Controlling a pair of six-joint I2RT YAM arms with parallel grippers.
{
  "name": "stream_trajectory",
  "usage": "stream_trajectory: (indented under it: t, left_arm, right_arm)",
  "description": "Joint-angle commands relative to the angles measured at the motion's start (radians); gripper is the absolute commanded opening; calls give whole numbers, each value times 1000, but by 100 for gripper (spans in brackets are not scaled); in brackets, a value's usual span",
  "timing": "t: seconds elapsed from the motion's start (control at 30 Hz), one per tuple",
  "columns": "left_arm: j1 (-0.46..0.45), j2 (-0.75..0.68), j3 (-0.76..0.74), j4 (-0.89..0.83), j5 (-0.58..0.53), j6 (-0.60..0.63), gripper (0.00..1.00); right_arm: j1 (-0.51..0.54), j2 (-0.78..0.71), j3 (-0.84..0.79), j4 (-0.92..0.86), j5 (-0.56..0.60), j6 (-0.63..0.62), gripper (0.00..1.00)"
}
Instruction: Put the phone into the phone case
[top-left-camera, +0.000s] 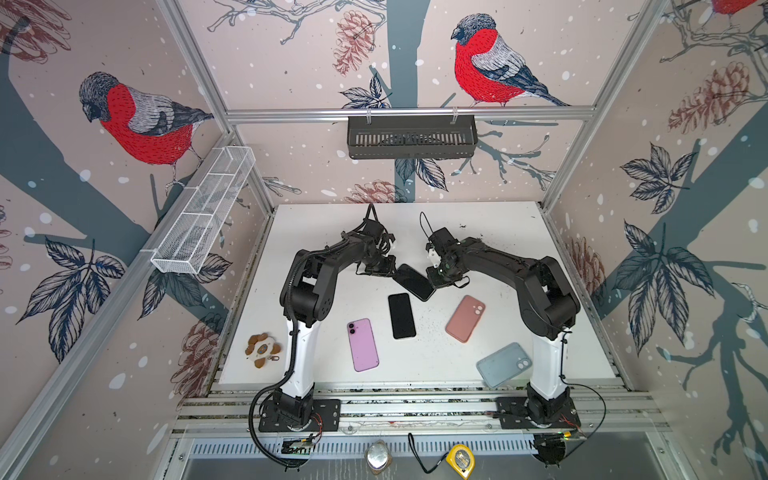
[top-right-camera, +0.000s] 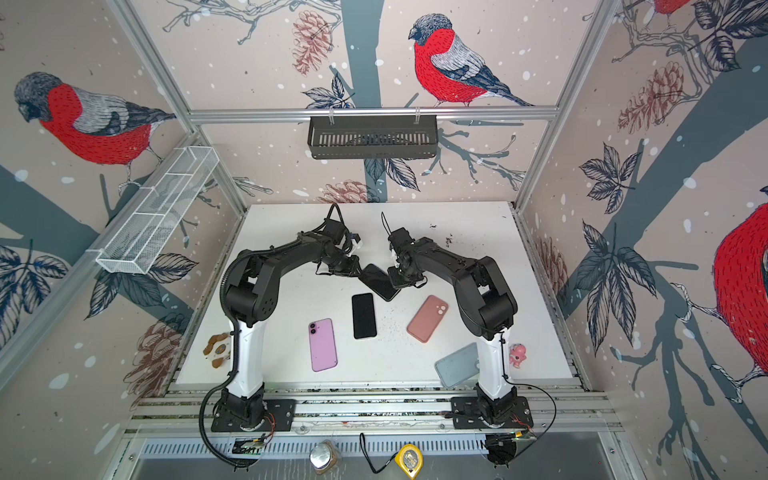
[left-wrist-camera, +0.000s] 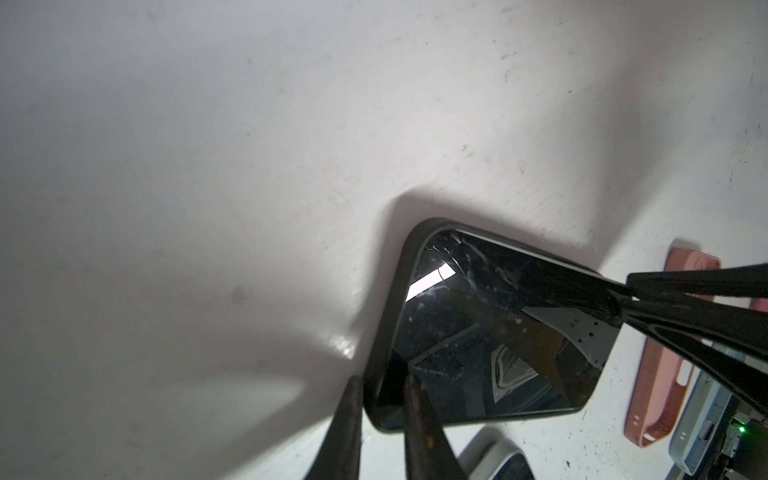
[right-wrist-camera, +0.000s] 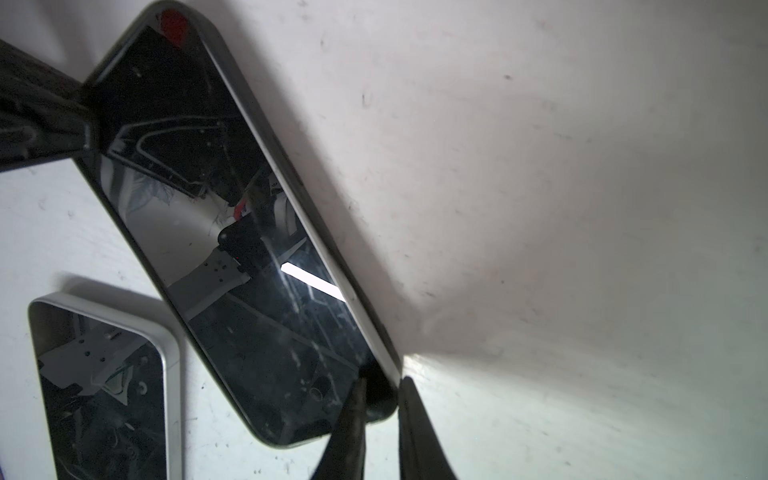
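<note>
Phone (top-left-camera: 413, 282) lies in the black case (left-wrist-camera: 384, 332) mid-frame in both top views, its long axis running upper left to lower right. Left gripper (left-wrist-camera: 384, 415) pinches the case's upper-left end narrowly, and right gripper (right-wrist-camera: 380, 415) pinches the lower-right corner.

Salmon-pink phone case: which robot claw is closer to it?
Right. The right gripper, shut on one end of the held black phone, sits just behind the salmon-pink case; the left gripper holds that phone's other end, farther off to the left.
</note>
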Motion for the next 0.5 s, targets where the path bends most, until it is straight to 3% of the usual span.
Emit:
stream_trajectory:
  t: [0.0, 0.47]
  left_arm:
    - [-7, 12, -4, -81, -40, 25, 19]
    - [-7, 12, -1, -85, -47, 27, 19]
  right_arm:
    - [5, 24, 1, -63, 0, -27, 16]
    - [6, 25, 81, -123, 6, -48, 16]
